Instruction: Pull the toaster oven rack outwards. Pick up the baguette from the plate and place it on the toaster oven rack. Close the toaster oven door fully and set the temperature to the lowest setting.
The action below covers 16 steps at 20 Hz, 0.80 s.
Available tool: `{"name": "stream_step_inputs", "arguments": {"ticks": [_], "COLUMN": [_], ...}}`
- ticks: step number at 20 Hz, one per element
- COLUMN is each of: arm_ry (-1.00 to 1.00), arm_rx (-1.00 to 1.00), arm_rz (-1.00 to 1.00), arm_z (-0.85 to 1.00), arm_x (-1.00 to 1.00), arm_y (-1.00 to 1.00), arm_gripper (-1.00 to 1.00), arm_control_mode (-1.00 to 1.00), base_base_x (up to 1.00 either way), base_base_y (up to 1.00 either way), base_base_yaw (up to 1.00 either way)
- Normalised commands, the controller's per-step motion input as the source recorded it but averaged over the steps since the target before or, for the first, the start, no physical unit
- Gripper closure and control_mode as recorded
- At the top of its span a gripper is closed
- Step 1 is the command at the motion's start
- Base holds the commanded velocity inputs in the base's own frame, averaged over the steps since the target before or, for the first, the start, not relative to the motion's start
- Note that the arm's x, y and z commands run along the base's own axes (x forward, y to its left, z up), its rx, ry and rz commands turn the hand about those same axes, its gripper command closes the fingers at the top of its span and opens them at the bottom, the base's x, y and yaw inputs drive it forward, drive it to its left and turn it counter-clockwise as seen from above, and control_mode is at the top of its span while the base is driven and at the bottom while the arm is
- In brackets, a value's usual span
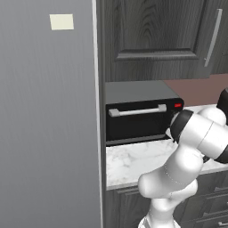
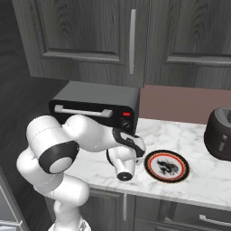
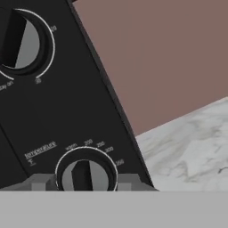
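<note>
The black toaster oven (image 1: 133, 95) stands on the marble counter with its toaster oven door (image 1: 133, 127) shut upright, the silver handle (image 1: 138, 111) along its top. The rack and the baguette are hidden. In the hand view my gripper (image 3: 85, 183) sits on the lower knob (image 3: 85, 176) marked "temperature", one grey fingertip (image 3: 42, 182) on each side of it, pressed close. The upper knob (image 3: 20, 40) is above and to the left. In the right base view the arm reaches to the oven's right front panel, below the red light (image 2: 127, 114). The plate (image 2: 166, 166) lies bare on the counter.
A large dark rounded toaster (image 2: 221, 133) stands on the counter at the right. A tall grey panel (image 1: 44, 111) walls off the left side of the oven. Dark upper cabinets (image 2: 131, 36) hang above, with a brown backsplash (image 2: 180, 103) behind the counter.
</note>
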Motion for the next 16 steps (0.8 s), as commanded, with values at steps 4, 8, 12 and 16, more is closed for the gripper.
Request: {"name": "stream_step_inputs", "arguments": {"ticks": [4,8,12,16], "arm_ry": [0.00,0.00,0.00,0.00], "arm_rx": [0.00,0.00,0.00,0.00], "arm_rz": [0.10,0.04,0.00,0.00], "arm_z": [0.00,0.00,0.00,0.00], "arm_x": [0.11,0.00,0.00,0.00], "arm_y": [-0.32,-0.03,0.00,0.00], "arm_gripper": [1.00,1.00,1.00,1.00], "arm_control_mode": [-1.00,-1.00,-1.00,-1.00], "base_base_x": [0.00,0.00,0.00,0.00], "base_base_y": [0.00,0.00,0.00,0.00], "base_base_yaw": [0.00,0.00,0.00,0.00]}}
